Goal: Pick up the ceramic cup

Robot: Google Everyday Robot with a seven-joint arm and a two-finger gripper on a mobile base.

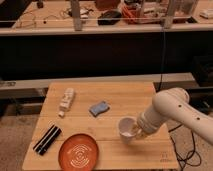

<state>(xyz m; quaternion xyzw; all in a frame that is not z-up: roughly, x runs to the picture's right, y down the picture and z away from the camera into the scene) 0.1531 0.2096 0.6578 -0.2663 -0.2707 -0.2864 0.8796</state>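
The gripper [136,131] is seen at the ceramic cup [127,130], which is upright over the bench [125,92]; whether it is clamped cannot be told. An orange plate [78,152] lies left and nearer; a blue sponge [99,108] sits beyond.

The jaws sit at the surface's [150,92] right side, and the cup [127,129] lies touching them on their left. The plate [78,152] rests on the surface left of the jaws and nearer the front edge. The sponge [99,108] lies left of and behind them. The block [66,100] is farther left, the case [47,139] farthest left.
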